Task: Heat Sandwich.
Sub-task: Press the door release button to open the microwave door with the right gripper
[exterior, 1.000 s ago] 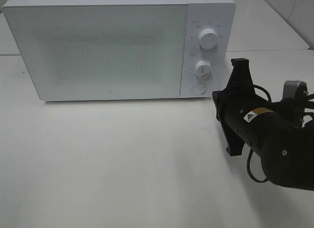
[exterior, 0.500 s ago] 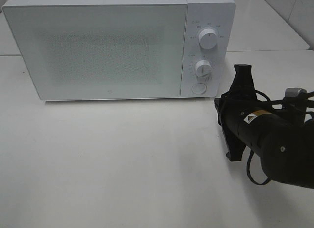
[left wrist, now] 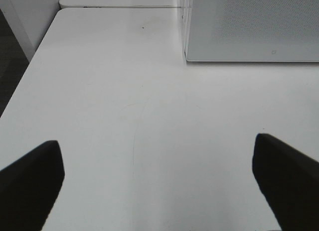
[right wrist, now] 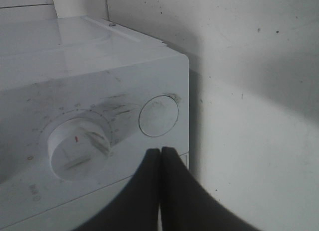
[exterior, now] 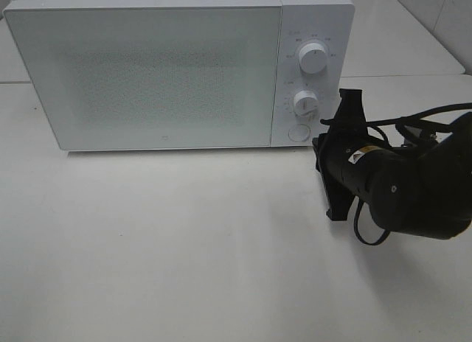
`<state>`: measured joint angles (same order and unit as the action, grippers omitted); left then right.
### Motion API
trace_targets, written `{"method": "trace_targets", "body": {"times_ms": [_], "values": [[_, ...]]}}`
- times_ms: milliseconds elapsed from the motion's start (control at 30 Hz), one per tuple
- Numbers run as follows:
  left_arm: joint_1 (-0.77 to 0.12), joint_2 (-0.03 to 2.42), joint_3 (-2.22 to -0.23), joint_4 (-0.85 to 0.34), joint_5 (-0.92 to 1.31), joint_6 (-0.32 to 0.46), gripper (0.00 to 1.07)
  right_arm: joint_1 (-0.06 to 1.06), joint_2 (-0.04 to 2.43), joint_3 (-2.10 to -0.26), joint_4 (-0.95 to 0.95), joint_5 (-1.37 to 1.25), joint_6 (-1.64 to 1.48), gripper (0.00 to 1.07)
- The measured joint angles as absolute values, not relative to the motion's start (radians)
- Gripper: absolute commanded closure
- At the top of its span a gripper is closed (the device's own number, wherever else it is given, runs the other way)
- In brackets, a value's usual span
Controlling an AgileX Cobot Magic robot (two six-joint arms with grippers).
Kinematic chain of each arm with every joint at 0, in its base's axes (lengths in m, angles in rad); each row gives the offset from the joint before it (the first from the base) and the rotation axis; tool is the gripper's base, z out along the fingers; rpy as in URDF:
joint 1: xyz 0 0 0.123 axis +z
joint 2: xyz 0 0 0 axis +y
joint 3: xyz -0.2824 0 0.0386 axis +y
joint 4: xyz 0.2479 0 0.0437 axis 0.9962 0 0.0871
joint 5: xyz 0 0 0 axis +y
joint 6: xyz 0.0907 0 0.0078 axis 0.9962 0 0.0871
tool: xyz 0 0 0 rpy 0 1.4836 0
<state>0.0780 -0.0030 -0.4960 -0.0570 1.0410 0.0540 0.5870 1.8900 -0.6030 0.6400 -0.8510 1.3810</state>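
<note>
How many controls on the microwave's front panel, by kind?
knobs: 2 (upper knob, lower knob)
round button: 1
total: 3

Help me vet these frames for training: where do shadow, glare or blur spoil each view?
Exterior high: even light, soft shadow on the table under the right arm. Left wrist: left pincer tips blurred, dark; table washed bright. Right wrist: shut right pincer out of focus; shadow beside the microwave.
</note>
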Motion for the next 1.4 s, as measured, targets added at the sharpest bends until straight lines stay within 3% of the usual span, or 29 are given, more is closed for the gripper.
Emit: {"method": "trace_targets", "body": {"times_ms": [633,1400], "values": [[0.078,-0.003,-0.496,-0.057,1.041,0.054,0.1,0.498,2.024,-0.793,0.563,-0.758,1.384,1.07],[0.078,-0.003,-0.496,-0.057,1.041,0.054,0.1,0.489,2.08,-0.853,0.55,-0.733,1.386,1.07]]}}
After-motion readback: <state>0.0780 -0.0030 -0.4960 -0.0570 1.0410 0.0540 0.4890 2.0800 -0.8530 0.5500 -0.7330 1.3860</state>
